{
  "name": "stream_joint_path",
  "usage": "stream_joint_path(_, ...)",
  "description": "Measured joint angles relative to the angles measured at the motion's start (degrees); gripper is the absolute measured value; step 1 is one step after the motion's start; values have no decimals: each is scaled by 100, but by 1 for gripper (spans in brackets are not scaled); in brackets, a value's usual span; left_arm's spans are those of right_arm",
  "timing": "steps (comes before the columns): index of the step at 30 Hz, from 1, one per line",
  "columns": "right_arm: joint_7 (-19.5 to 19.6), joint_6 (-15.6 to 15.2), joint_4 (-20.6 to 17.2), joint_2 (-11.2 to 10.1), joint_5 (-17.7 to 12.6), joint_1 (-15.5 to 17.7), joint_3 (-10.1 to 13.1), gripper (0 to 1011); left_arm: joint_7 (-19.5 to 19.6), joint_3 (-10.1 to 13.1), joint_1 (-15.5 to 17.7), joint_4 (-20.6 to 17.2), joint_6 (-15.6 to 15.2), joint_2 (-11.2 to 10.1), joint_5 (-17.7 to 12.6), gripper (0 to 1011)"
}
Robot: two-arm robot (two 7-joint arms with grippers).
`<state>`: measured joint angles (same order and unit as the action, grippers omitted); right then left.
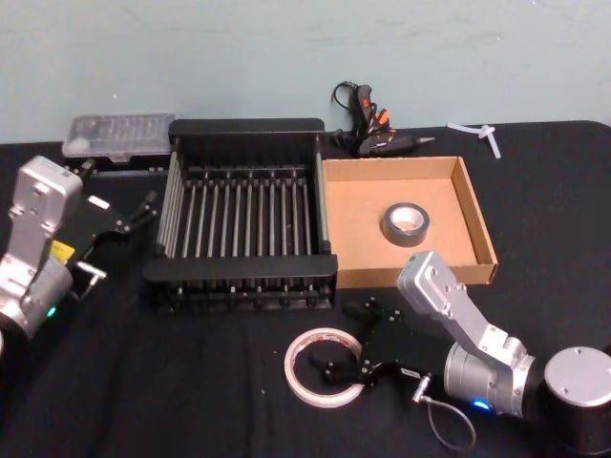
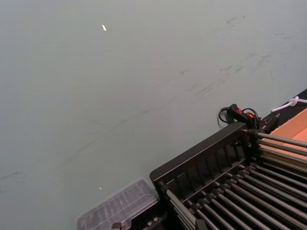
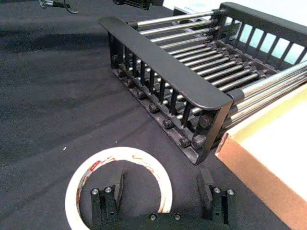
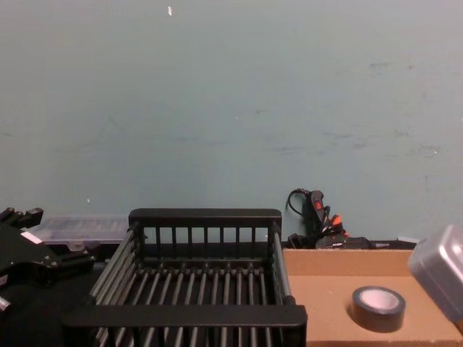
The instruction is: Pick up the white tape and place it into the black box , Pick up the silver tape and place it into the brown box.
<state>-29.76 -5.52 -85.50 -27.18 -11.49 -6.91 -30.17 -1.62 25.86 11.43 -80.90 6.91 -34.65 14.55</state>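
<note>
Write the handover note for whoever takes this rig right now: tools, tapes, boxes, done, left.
Right tool: open, low at the table in front of the boxes, one finger inside the white tape, one outside its far-right rim; not closed on it.
Left tool: parked left of the black box, holding nothing.
White tape: flat on the black cloth, in front of the black box.
Silver tape: lying flat in the brown box.
Done: silver tape placed.
Left: grip the white tape, lift it, drop it into the black box, which has nothing in it.

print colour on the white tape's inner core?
Red, on the white tape's white inner core; clearest in the right wrist view.
</note>
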Motion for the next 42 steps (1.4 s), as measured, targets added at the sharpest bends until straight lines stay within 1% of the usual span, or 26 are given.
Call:
stream_joint_path(13,28,-5,-31,-11,64,41,-13,1002,0,0,0,0,0,0,0,1001)
stream_joint_path(26,27,-5,-31,-12,56,38,-10,993,0,0,0,0,0,0,0,1001)
stream_joint_path(30,26,-4,-30,-12,53,37,-10,917,0,0,0,0,0,0,0,1002)
stream_joint_path(33,24,-3,-29,-12,51,36,-10,835,0,0,0,0,0,0,0,1001)
stream_joint_path(35,23,-2,-28,-12,50,36,-10,763,0,0,0,0,0,0,0,1001)
stream_joint_path(36,23,-1,-28,-12,50,36,-10,763,0,0,0,0,0,0,0,1001)
stream_joint_path(37,23,-1,-27,-12,49,36,-10,732,0,0,0,0,0,0,0,1001)
stream_joint_path(38,22,-1,-26,-12,48,36,-10,677,0,0,0,0,0,0,0,1001)
stream_joint_path(40,21,0,-25,-12,47,36,-10,627,0,0,0,0,0,0,0,1001)
stream_joint_path(42,20,1,-24,-12,46,36,-10,547,0,0,0,0,0,0,0,1001)
